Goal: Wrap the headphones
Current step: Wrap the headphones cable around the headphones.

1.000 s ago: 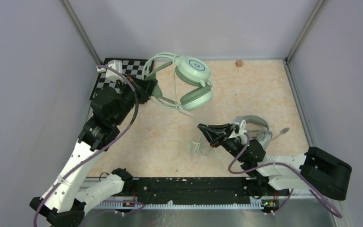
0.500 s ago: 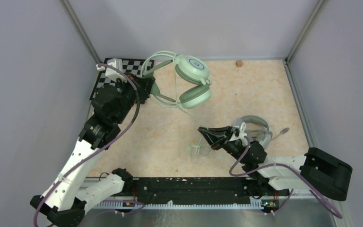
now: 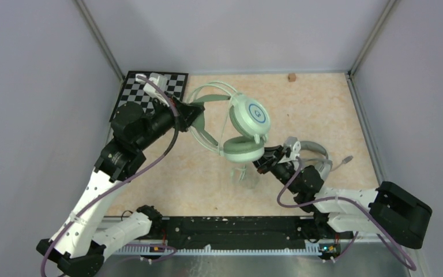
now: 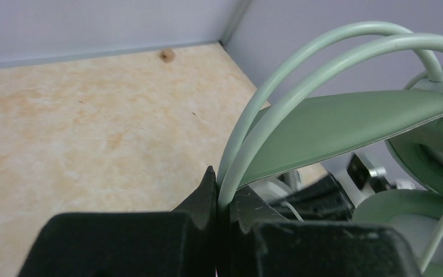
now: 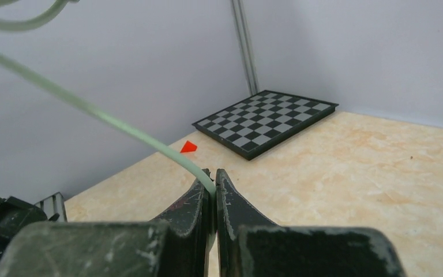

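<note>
1. Gripping the mint-green headset (image 3: 249, 118) by its headband wires (image 4: 277, 86), the left claw (image 4: 222, 193) is holding it up over the surface (image 3: 323, 104).
2. The right claw (image 5: 213, 187) is pinching the pale-green cable (image 5: 92, 112), jaws fully closed.
3. The left arm (image 3: 101, 184) is reaching inward; the right is stretching low, leftward.
4. The white headset (image 3: 317, 151) is lying half-hidden behind the right wrist.

The green headset (image 3: 243, 149) is mint, one cup face whitish with a blue ring, the band pad a deeper green; its cable (image 5: 92, 112) is pale green. The other headset (image 3: 311, 146) is grey and white. The board (image 3: 176, 82) is chequered black and grey, the table (image 3: 323, 104) mottled beige, the walls (image 3: 236, 29) pale lilac-grey. The block (image 3: 292, 77) is brown, the marker (image 5: 188, 147) red. The left gripper (image 4: 222, 202) and right gripper (image 5: 213, 190) are black.
</note>
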Motion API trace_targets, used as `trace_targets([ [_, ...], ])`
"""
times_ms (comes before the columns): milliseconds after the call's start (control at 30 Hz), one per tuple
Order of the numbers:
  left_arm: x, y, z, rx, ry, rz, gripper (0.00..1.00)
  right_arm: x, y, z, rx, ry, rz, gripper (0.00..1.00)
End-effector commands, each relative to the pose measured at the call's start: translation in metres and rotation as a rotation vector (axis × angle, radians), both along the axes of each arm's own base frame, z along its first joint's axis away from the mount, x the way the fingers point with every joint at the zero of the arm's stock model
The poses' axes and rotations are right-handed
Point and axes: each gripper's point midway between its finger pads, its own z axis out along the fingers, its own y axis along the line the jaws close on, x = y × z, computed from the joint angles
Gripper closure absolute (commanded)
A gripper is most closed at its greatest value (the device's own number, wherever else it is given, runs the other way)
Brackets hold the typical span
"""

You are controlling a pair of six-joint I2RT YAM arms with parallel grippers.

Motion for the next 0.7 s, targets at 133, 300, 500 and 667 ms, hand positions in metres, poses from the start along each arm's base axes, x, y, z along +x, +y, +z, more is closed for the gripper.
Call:
trace_targets([
  [133,-0.072,-0.028,0.039,-0.026,-0.13,-0.383,1.0,0.017,0.007,0.023,0.035,-0.001,0.032,1.0],
  [300,-0.096,-0.042,0.016,0.102,-0.189,-0.61,1.0,0.023,0.001,0.035,0.081,0.026,0.069,1.0],
  [500,-0.072,-0.037,-0.023,0.361,-0.25,-0.602,1.0,0.034,-0.009,0.044,0.047,0.111,0.118,1.0],
  [667,-0.049,-0.035,-0.042,0.521,-0.291,-0.6,1.0,0.027,-0.014,0.054,0.05,0.137,0.137,1.0],
])
